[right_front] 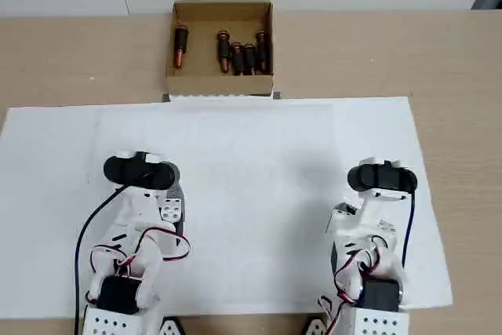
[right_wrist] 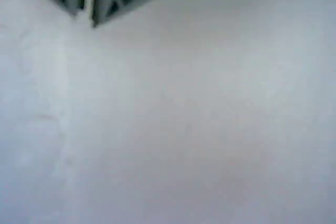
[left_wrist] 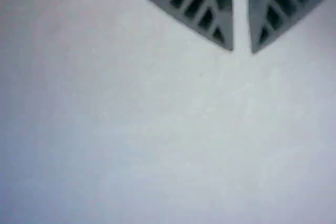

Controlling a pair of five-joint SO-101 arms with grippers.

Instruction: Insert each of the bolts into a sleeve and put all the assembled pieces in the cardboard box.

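Pale wooden counter [right_front: 78,60] runs across the high view, with a white paper sheet [right_front: 259,194] laid over its near half.

At the left, the left arm [right_front: 133,225] sits folded low over the sheet. Its pincer [left_wrist: 241,51] hangs just above the paper, tips drawn nearly together with only a slim gap, gripping nothing.

At the middle of the far edge, just beyond the sheet, stands the cardboard box [right_front: 222,84]. One assembled piece [right_front: 180,45] lies alone by its left wall. A cluster of four more [right_front: 241,54] lies side by side toward its right wall. Each looks like a dark sleeve over a copper-coloured bolt. With the pieces in the box, the task looks finished.

These pieces are probably metal: stiff, dense for their bulk, smooth and round, so apt to roll or slip. If one needs shifting, the best hold is likely across the dark sleeve at mid-length, squarely, so the bolt stays seated. The clustered ones touch, so they leave little room for the fingers.

At the right, the right arm [right_front: 372,233] is folded likewise. Its pincer [right_wrist: 88,19] is closed to a thin slit over the paper, with nothing in it.
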